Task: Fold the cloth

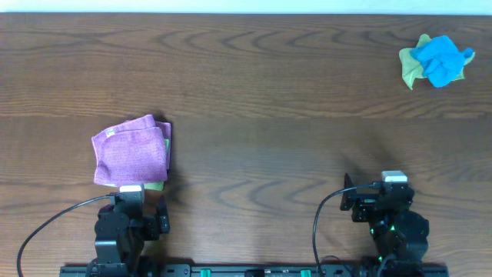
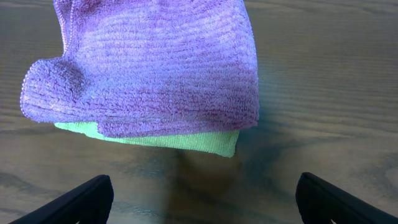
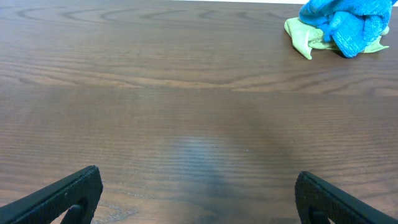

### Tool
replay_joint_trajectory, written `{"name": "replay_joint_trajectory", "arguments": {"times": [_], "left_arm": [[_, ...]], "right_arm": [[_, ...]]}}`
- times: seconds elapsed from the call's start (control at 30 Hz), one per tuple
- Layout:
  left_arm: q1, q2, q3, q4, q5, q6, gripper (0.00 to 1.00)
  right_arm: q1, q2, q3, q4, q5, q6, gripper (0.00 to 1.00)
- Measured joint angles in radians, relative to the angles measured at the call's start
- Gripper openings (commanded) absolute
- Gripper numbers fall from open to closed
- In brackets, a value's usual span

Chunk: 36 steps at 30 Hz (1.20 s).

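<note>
The sky-blue cloth (image 1: pixel 442 58) lies crumpled at the far right of the table on top of a yellow-green cloth (image 1: pixel 413 68). It also shows at the top right of the right wrist view (image 3: pixel 348 22). My right gripper (image 3: pixel 199 199) is open and empty near the front edge, far from the cloth. My left gripper (image 2: pixel 202 199) is open and empty at the front left, just in front of a folded purple cloth (image 2: pixel 155 68).
The purple cloth (image 1: pixel 131 150) lies folded on a folded yellow-green cloth (image 2: pixel 180 142) at the front left. The wooden table (image 1: pixel 269 115) ends at a white strip along the far edge.
</note>
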Motion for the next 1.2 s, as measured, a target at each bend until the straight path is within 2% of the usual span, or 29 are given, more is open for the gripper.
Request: {"name": "replay_joint_trajectory", "arguments": {"times": [1.07,1.2], "left_arm": [[0.0,0.0,0.0,0.0,0.0,0.0,0.95],[0.0,0.0,0.0,0.0,0.0,0.0,0.95]], "right_arm": [[0.0,0.003,0.0,0.032,0.0,0.004,0.99],[-0.006,0.097,0.042,0.074,0.001,0.019,0.99]]}}
